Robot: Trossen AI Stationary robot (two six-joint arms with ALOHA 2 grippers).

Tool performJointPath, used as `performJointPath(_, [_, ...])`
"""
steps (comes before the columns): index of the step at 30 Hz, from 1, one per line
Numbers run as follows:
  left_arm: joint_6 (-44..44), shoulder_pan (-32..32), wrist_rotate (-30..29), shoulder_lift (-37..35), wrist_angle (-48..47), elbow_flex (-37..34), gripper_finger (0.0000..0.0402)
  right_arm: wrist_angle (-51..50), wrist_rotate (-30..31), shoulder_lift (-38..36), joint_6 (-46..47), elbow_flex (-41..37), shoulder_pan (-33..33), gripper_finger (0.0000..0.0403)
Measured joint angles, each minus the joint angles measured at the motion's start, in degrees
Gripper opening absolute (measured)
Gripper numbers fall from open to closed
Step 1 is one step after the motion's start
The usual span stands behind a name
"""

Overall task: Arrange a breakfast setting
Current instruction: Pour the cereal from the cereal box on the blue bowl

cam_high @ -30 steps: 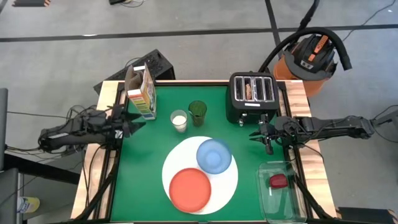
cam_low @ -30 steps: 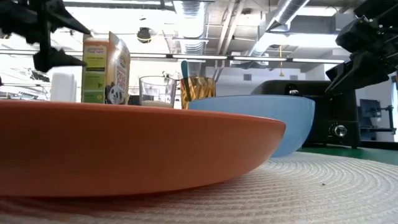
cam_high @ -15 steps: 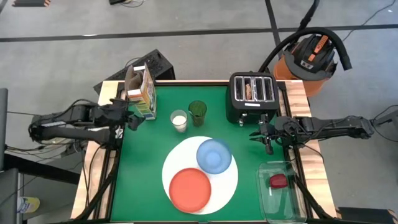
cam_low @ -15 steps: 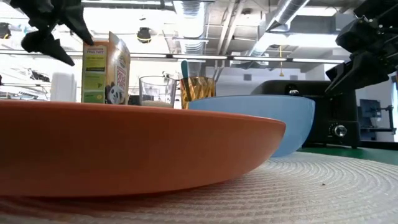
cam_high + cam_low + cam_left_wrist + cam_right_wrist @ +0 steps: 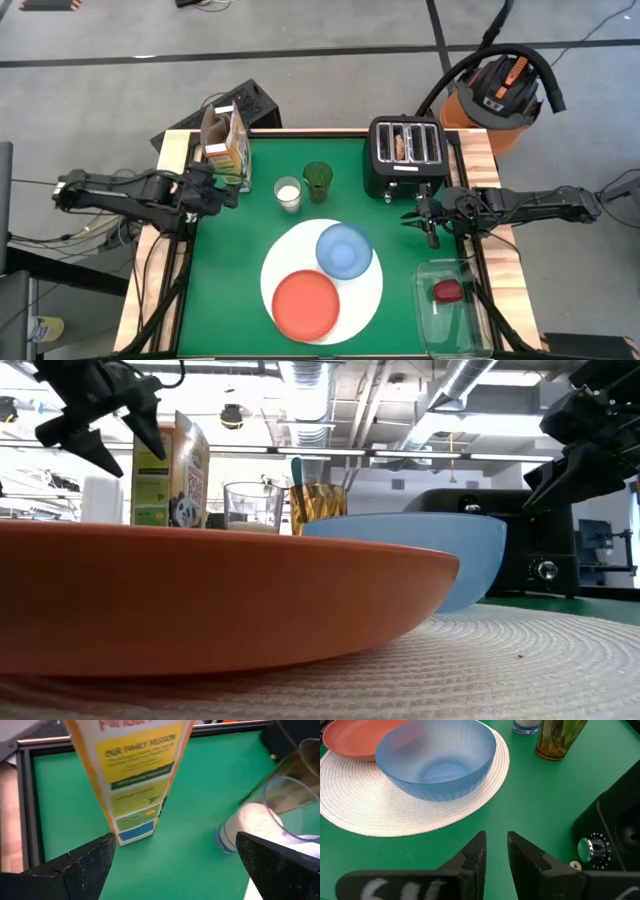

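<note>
On the green table point(image 5: 230, 300), by the four-slot toaster point(image 5: 405, 155): white round mat point(image 5: 365, 295) toaster-near, carrying orange-red plate point(image 5: 305, 305) and light-blue bowl point(image 5: 344, 250); left gripper point(image 5: 228, 193), fingers spread, at cereal box point(image 5: 225, 145); right gripper point(image 5: 428, 235), fingers nearly together, empty, just beside the toaster.

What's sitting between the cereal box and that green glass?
A small glass of milk stands between the cereal box and the green glass, seen in the high view.
</note>
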Motion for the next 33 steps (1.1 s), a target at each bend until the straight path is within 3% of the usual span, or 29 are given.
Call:
performJointPath(16, [-11.3,-2.1,-8.8,10.5,-0.4,-0.7,0.0400,0.0,0.0,0.0,0.0,0.0,0.0,0.0102])
performJointPath(23, [-19.0,-3.2,-12.2,10.6,9.2,-10.7,0.0400,0.0,0.0,0.0,0.0,0.0,0.0,0.0102])
performJointPath(33, [-14.5,-3.7,-21.0,10.6,26.2,-22.9,0.0400,0.0,0.0,0.0,0.0,0.0,0.0,0.0102])
